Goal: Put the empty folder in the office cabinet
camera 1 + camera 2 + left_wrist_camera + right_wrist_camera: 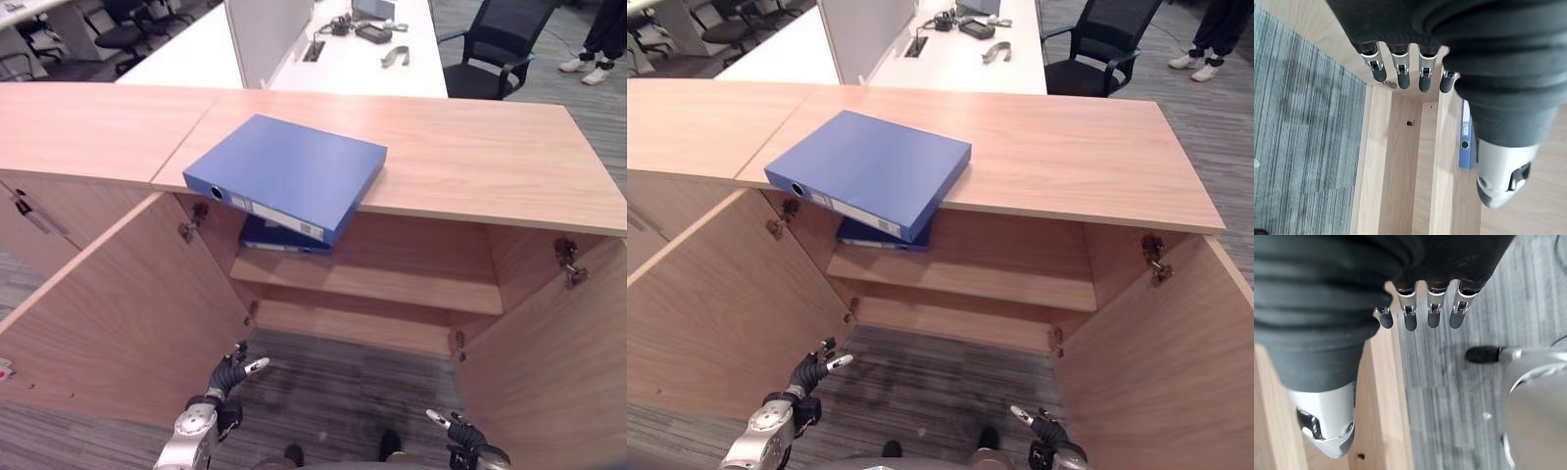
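Two blue ring-binder folders (289, 171), one atop the wooden cabinet (470, 157), one (279, 238) shelved; left hand (227, 377) and right hand (458, 431) relaxed, empty, well below

Grey carpet (333, 377), white desk (372, 69), office chair (490, 49)

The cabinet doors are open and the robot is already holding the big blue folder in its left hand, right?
Not quite. The cabinet doors are open, but the big blue folder lies on the cabinet top, overhanging its front edge. The left hand hangs low and open, holding nothing. The left eye view shows it.
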Available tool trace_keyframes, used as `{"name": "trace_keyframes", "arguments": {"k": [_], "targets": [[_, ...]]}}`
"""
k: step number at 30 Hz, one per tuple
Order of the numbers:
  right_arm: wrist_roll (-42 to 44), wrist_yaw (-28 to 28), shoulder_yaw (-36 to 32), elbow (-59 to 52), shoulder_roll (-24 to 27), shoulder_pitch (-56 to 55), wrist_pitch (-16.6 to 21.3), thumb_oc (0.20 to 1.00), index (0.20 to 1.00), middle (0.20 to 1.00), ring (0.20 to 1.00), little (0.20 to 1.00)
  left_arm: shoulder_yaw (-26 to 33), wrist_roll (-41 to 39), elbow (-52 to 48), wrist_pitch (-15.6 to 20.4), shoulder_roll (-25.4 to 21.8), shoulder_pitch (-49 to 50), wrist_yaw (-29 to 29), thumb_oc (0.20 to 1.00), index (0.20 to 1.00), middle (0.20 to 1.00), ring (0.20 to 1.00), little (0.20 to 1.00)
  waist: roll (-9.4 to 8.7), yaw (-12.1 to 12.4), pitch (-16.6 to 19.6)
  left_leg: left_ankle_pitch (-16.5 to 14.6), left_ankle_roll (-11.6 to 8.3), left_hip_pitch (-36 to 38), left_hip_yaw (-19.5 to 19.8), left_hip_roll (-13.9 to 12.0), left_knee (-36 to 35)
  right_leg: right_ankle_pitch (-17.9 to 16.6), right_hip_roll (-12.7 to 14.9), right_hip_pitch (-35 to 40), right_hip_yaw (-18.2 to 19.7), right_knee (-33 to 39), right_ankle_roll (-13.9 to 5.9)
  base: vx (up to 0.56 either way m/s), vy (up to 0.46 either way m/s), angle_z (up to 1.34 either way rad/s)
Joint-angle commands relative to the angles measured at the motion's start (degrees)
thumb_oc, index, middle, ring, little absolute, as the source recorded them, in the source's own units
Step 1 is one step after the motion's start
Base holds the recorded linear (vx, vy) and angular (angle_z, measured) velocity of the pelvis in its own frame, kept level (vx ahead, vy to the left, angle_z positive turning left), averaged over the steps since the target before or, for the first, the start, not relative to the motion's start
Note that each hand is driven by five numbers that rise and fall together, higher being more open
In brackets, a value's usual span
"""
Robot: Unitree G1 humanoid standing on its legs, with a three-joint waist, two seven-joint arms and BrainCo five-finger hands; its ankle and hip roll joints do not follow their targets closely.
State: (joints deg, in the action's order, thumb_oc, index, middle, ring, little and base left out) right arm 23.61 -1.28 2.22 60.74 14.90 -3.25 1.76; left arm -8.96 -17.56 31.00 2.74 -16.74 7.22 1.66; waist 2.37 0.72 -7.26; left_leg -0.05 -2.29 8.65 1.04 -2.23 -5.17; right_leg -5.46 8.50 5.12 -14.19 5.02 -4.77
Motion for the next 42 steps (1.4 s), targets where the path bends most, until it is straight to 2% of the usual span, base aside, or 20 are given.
{"name": "trace_keyframes", "arguments": {"k": [1,10,11,15,16,17,18,23,31,42], "targets": [[1.0,0.0,-0.5,0.5,1.5,2.5,0.1,1.000,1.000,1.000,1.000,1.000,0.7,0.1,-2.7,2.3,-0.7,-3.2,-0.1,1.000,1.000,1.000,1.000,1.000,-0.87,0.6,-1.5,-2.1,-1.87,-1.7,0.6,-1.6,1.3,10.0,-1.1,0.9,1.9,-6.7,-1.04,-0.01,0.069,0.12],[0.7,0.1,-0.8,1.6,0.9,2.2,0.1,1.000,1.000,1.000,1.000,1.000,2.1,3.0,-5.5,2.9,-2.2,-2.2,-1.1,1.000,1.000,1.000,1.000,1.000,-1.41,1.3,-0.6,-2.3,-1.50,-1.4,0.5,-1.1,0.8,8.8,-0.8,1.5,2.0,-4.6,-1.80,0.00,0.011,0.01],[0.6,0.5,-1.1,2.0,0.6,2.4,0.5,1.000,1.000,1.000,1.000,1.000,4.4,9.9,-10.0,4.1,-4.5,-2.2,-4.2,1.000,1.000,1.000,1.000,1.000,-1.77,2.1,-0.6,-2.4,-1.44,-1.5,1.2,-0.8,0.4,8.0,-1.0,1.3,2.2,-3.2,-2.12,0.00,0.000,0.00],[0.4,1.4,-1.3,2.1,0.0,2.4,1.5,1.000,1.000,1.000,1.000,1.000,6.7,16.7,-14.7,5.2,-6.2,-1.4,-7.6,1.000,1.000,1.000,1.000,1.000,-2.25,2.7,-0.4,-2.4,-1.54,-1.5,1.2,-0.7,0.3,7.6,-1.1,1.7,2.1,-2.1,-2.36,0.01,-0.006,0.00],[0.3,2.2,-1.5,2.2,-0.4,2.3,2.8,1.000,1.000,1.000,1.000,1.000,8.9,24.0,-19.7,7.1,-8.0,-0.1,-12.7,1.000,1.000,1.000,1.000,1.000,-2.66,3.4,-0.2,-2.5,-1.71,-1.6,1.0,-0.7,0.2,7.6,-1.1,2.3,1.7,-1.3,-2.59,0.03,-0.032,0.03],[0.3,2.7,-1.3,2.3,-0.7,2.2,3.4,1.000,1.000,1.000,1.000,1.000,9.9,26.6,-21.3,7.7,-8.5,0.5,-15.0,1.000,1.000,1.000,1.000,1.000,-2.96,3.6,-0.1,-2.6,-1.80,-1.5,0.9,-0.8,0.2,7.6,-1.1,2.7,1.6,-0.9,-2.68,0.05,-0.050,0.03],[0.2,2.9,-0.4,2.4,-1.1,1.8,4.3,1.000,1.000,1.000,1.000,1.000,11.3,32.9,-23.2,8.2,-9.6,1.1,-20.3,1.000,1.000,1.000,1.000,1.000,-3.43,3.7,0.1,-2.8,-1.94,-1.3,0.7,-0.9,0.2,7.7,-1.2,3.1,1.7,-0.6,-2.78,0.03,-0.032,0.04],[0.6,2.9,0.6,3.6,-1.8,1.6,4.6,1.000,1.000,1.000,1.000,1.000,13.3,40.6,-26.0,8.0,-10.5,1.5,-26.4,1.000,1.000,1.000,1.000,1.000,-3.86,3.7,0.2,-3.0,-2.17,-0.9,0.3,-1.1,0.2,7.9,-1.3,3.7,1.8,-0.3,-2.96,0.01,-0.007,0.01],[2.1,2.5,1.2,4.3,-1.8,1.6,4.6,1.000,1.000,1.000,1.000,1.000,14.5,47.8,-31.3,7.8,-14.2,-0.2,-29.5,1.000,1.000,1.000,1.000,1.000,-4.12,3.5,0.1,-3.3,-2.43,-0.4,0.5,-1.4,0.2,8.2,-1.6,4.0,2.2,-0.4,-2.97,0.01,-0.007,0.00],[0.3,1.6,2.5,3.3,0.1,1.0,4.0,1.000,1.000,1.000,1.000,1.000,11.0,54.6,-34.5,7.8,-25.6,-6.9,-26.0,1.000,1.000,1.000,1.000,1.000,-2.92,2.0,0.0,-3.4,-2.89,0.4,-0.1,-2.0,0.2,8.1,-2.0,4.0,2.7,-0.5,-3.19,0.01,0.000,-0.01]]}}
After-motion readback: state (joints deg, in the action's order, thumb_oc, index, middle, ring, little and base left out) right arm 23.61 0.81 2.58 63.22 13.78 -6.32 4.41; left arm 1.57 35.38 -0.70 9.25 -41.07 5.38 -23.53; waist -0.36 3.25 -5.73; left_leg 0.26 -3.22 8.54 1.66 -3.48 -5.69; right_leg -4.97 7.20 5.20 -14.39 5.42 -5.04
